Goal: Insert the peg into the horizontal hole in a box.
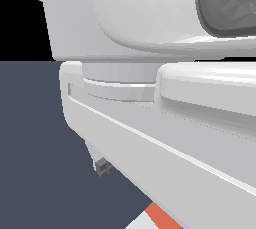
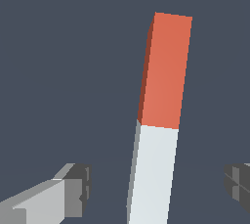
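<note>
In the wrist view the claw is wide open, with one grey fingertip on each side of the peg. Neither one touches it. The peg lies flat on the dark table between them — its white half is nearer the camera and cut off at the edge, and its orange-red half points away. In the exterior view the big white arm hides almost everything — only a small bit of the peg peeks out.

Arm seemingly hides most of peg
</note>
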Tool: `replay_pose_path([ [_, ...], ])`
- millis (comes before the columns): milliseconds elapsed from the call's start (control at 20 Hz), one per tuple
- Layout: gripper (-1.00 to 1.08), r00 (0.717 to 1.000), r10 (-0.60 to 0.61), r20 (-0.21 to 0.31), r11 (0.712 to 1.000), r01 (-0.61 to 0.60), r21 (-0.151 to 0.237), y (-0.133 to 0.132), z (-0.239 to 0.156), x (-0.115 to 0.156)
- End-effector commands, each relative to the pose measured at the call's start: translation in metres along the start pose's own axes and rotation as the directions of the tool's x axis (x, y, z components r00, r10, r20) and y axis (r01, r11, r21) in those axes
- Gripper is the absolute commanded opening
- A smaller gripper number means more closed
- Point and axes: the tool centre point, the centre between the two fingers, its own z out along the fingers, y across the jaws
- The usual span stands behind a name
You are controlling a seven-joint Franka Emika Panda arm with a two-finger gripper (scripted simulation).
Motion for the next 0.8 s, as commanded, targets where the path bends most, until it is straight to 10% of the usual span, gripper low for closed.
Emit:
replay_pose_path([
  [0, 1.00, 0.998, 0.063, 0.001, 0.998, -0.063, 0.004, 0.005, 0.009, -0.015],
  [750, 1.00, 0.993, 0.118, 0.002, 0.993, -0.118, 0.010, 0.006, 0.042, -0.030],
])
